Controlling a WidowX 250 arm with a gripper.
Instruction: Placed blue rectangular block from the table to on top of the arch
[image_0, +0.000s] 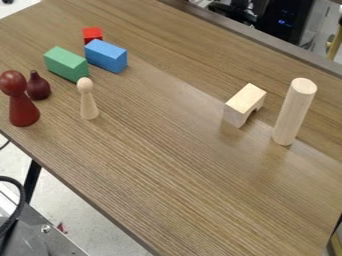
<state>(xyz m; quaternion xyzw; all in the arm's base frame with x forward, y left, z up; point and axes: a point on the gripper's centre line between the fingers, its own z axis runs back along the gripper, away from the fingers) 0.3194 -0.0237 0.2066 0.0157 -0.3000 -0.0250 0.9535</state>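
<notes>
At the upper left of the frame, the blue rectangular block rests on the desk, near the green block. The arch stands well apart, at right. Pincer state, and block position relative to it, cannot be determined.

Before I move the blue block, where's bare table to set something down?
Biggest bare patch: table below the arch and cylinder, image-right of the pale figure. Another lies between the blue block and arch. Crowded: image upper left, where green block, red block and blue block bunch up.
</notes>
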